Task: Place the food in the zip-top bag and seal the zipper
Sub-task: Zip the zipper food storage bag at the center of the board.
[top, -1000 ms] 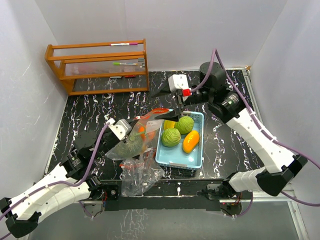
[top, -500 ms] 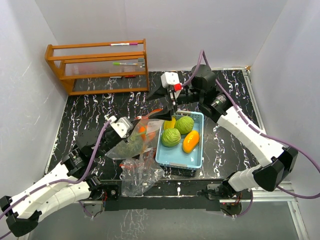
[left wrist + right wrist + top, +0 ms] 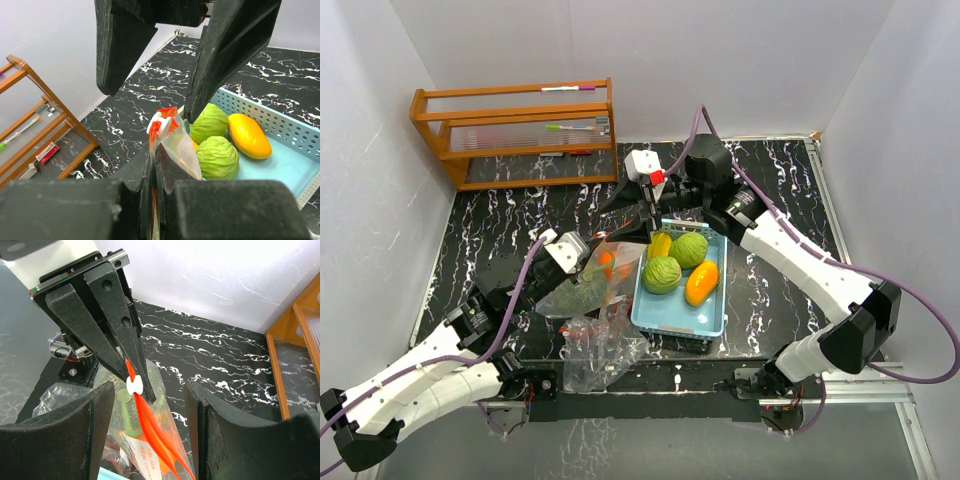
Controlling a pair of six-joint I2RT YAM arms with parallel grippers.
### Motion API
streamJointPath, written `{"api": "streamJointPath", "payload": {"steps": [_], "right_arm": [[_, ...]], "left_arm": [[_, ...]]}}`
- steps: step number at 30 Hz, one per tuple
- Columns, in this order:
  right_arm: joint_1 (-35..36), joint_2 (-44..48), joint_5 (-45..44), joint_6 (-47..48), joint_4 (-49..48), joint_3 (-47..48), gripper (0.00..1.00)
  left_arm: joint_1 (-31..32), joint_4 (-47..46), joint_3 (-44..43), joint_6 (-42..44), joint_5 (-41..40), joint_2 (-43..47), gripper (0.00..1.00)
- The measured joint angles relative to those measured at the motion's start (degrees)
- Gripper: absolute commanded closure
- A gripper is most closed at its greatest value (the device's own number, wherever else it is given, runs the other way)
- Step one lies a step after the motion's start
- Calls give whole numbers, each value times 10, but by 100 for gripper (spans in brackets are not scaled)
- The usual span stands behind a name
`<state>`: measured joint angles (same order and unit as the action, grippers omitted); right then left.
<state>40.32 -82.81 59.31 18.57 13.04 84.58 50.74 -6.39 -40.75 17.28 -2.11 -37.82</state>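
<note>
My left gripper (image 3: pixel 594 252) is shut on the orange zipper edge of the clear zip-top bag (image 3: pixel 582 287), holding it up. A netted melon (image 3: pixel 111 405) and an orange (image 3: pixel 605 262) lie inside the bag. The white slider (image 3: pixel 161 124) sits at the zipper's end, just past my left fingertips. My right gripper (image 3: pixel 643 217) is open and empty, with one finger either side of the slider (image 3: pixel 134 385). Two green cabbages (image 3: pixel 662 274) (image 3: pixel 689 249), a yellow-orange pepper (image 3: pixel 702 283) and a yellow piece (image 3: pixel 660 244) lie in the light-blue basket (image 3: pixel 672 322).
A crumpled spare plastic bag (image 3: pixel 595 352) lies near the table's front edge, left of the basket. A wooden rack (image 3: pixel 520 130) with pens stands at the back left. White walls close in the table on three sides.
My right gripper has moved left from above the basket's far end to the bag's zipper top. My left gripper still holds the bag in about the same place.
</note>
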Motion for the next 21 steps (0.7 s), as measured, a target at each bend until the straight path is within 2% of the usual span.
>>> {"api": "streamJointPath", "payload": {"steps": [9, 21], "right_arm": [[2, -10, 3, -5, 0, 0, 41], [10, -21, 6, -8, 0, 0, 53]], "left_arm": [[0, 0, 0, 0, 0, 0, 100], [0, 0, 0, 0, -2, 1, 100]]}}
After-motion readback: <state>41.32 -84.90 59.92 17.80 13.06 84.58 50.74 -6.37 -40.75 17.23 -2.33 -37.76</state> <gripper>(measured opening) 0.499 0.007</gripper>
